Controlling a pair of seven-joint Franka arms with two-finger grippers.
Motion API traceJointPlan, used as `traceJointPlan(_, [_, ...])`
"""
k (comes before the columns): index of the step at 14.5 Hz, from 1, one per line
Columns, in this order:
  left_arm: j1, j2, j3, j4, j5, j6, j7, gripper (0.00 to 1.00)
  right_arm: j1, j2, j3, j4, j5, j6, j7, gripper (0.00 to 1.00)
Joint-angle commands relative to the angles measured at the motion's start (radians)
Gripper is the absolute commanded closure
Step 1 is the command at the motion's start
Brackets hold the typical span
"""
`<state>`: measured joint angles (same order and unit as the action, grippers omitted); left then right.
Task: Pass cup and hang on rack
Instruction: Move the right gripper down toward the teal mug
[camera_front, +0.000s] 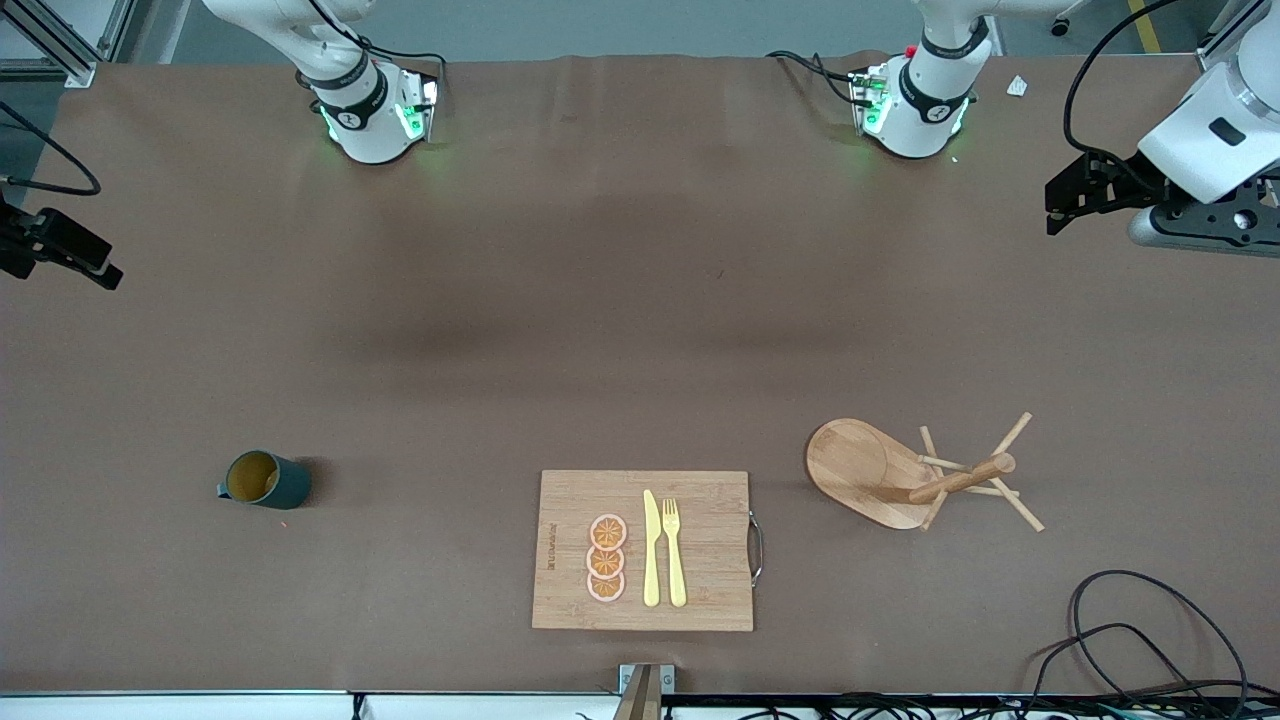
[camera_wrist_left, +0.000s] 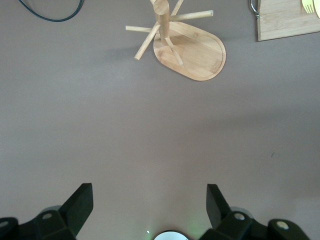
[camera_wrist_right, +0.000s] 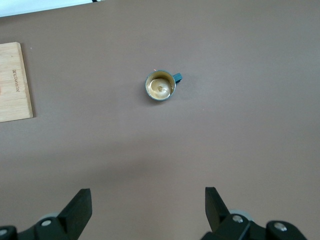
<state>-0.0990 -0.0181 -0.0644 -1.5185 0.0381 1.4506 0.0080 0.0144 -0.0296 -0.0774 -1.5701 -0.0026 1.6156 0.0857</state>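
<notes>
- Front view: cup (camera_front: 266, 480) stood upright on the table (camera_front: 620, 330) toward the right arm's end; rack (camera_front: 905, 475) stood toward the left arm's end; cutting board (camera_front: 645, 550) lay between them, carrying orange slices (camera_front: 606, 558), knife (camera_front: 651, 548) and fork (camera_front: 675, 550)
- Left wrist view: left gripper (camera_wrist_left: 150, 210) hung over bare table, fingers spread, empty, rack (camera_wrist_left: 185, 42) well apart
- Right wrist view: right gripper (camera_wrist_right: 148, 210) likewise spread and empty, cup (camera_wrist_right: 161, 86) well apart

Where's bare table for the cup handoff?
Bare table runs from the arm bases down to the cutting board, between cup and rack. Crowded only along that row. Left pincer and right pincer hang open, empty, over bare table.
</notes>
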Motion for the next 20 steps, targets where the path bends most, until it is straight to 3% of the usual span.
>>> traceJointPlan(1, [0.005,0.01,-0.003,0.026,-0.014,-0.023,0.018,0.0,-0.014,-0.035,0.008,-0.044,0.009,0.02,-0.015,0.0])
traceJointPlan(7, [0.005,0.01,-0.003,0.027,-0.012,-0.023,0.017,0.0,-0.017,-0.018,0.008,-0.036,0.01,0.023,-0.015,0.0])
traceJointPlan(14, [0.001,0.01,-0.003,0.027,-0.012,-0.023,0.015,0.0,-0.014,0.262,0.01,-0.033,0.062,0.191,-0.014,0.0])
traceJointPlan(20, [0.001,0.01,-0.003,0.026,-0.015,-0.023,0.018,0.0,0.016,0.518,0.013,-0.031,0.052,0.479,-0.018,0.0])
